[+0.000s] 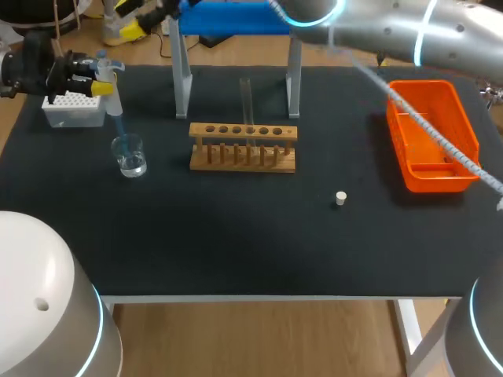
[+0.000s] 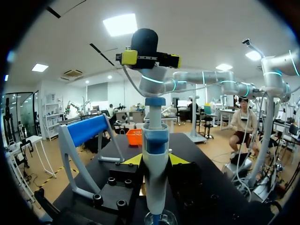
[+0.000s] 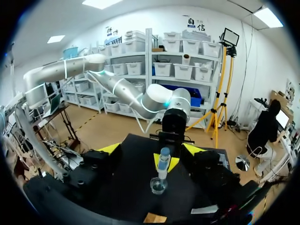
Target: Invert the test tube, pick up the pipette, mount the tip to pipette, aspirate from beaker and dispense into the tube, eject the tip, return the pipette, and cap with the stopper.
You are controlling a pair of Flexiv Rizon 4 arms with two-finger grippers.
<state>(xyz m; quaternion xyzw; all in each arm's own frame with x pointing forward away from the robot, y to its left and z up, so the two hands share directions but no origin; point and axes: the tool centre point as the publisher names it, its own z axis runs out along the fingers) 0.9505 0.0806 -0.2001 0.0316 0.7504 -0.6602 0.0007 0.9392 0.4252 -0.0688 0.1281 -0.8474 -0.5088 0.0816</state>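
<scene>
Between the yellow-tipped fingers of the left gripper (image 2: 154, 160) stands the pipette (image 1: 108, 88), clamped from both sides and held nearly upright over the table's far left part. Its blue tip (image 1: 119, 126) points down into the mouth of the glass beaker (image 1: 130, 155), which holds some clear liquid; I cannot tell whether the tip's end reaches that liquid. Just behind the beaker, under the left arm, sits the white tip box (image 1: 75, 108). Toward the middle of the black table (image 1: 236, 243) is the wooden rack (image 1: 244, 148), with the clear test tube (image 1: 246, 98) standing upright in it near its middle. Behind the rack rises the blue stand (image 1: 236, 20) on grey legs. The small white stopper (image 1: 340, 198) lies alone on the table, nearer the front and to the right of the rack, and the orange basket (image 1: 471, 149) sits well apart on the right side. Across the table, the right gripper (image 3: 152, 148) faces the pipette with its fingers spread wide and nothing between them.
</scene>
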